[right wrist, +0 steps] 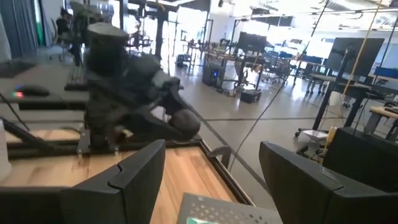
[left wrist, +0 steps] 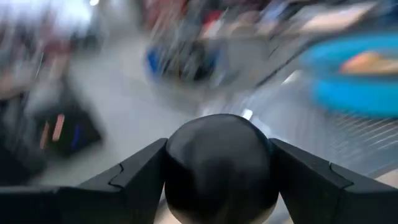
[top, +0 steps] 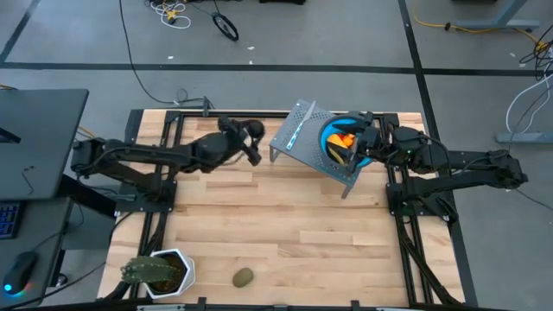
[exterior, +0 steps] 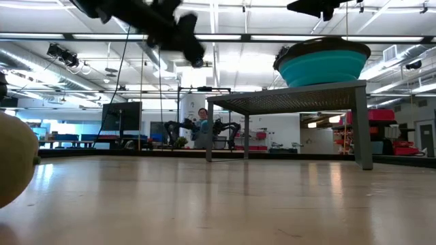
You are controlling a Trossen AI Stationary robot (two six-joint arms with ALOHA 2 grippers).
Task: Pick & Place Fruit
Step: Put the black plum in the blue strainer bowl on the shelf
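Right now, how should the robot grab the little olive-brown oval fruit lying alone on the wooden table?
Probably straight down from above, fingers closing across the narrow middle of the olive-brown oval fruit. It lies flat on the wooden table, apart from the potted plant.

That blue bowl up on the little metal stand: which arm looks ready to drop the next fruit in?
Probably the left. Its gripper is shut on a dark round fruit beside the stand, near the blue bowl. The right gripper is open and empty over the bowl.

Robotics lab: exposed ceiling ducts (exterior: 41,58), monitors (exterior: 126,116), floor cables (top: 173,13), other arm rigs (exterior: 204,129).
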